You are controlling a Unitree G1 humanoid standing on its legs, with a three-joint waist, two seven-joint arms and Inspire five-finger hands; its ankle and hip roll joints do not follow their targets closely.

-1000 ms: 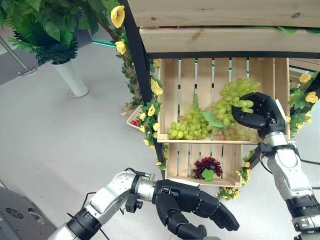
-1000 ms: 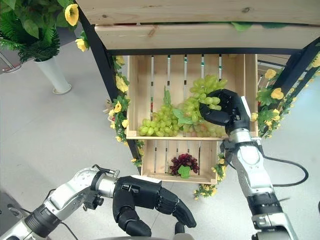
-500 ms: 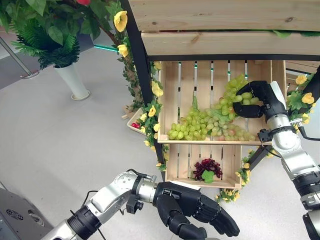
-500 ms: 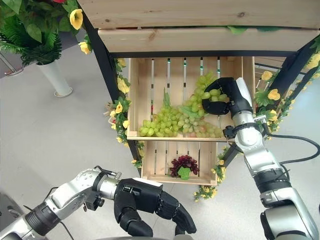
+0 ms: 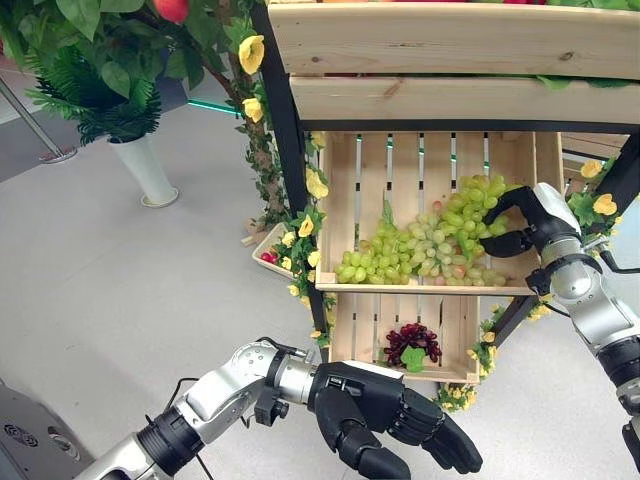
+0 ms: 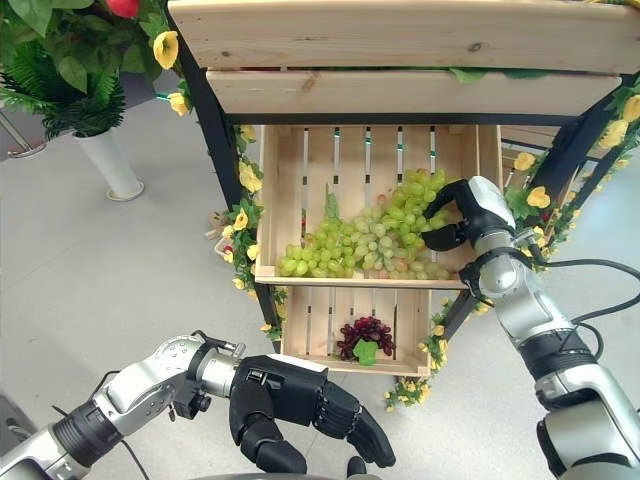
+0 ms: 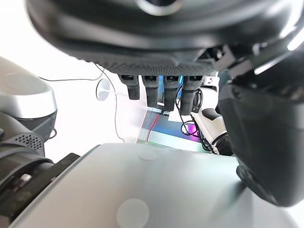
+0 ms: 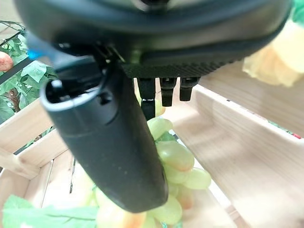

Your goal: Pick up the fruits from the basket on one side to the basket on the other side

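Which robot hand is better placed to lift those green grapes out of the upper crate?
The right robot hand. Its fingers are open beside the green grapes inside the upper crate. The left robot hand is out in front of the shelf and away from any fruit.

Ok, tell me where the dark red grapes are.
The dark red grapes lie in the lower wooden crate, right under the upper crate of green grapes.

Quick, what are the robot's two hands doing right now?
Left hand: fingers open, holding nothing.
Right hand: open beside the green grapes in the wooden crate.
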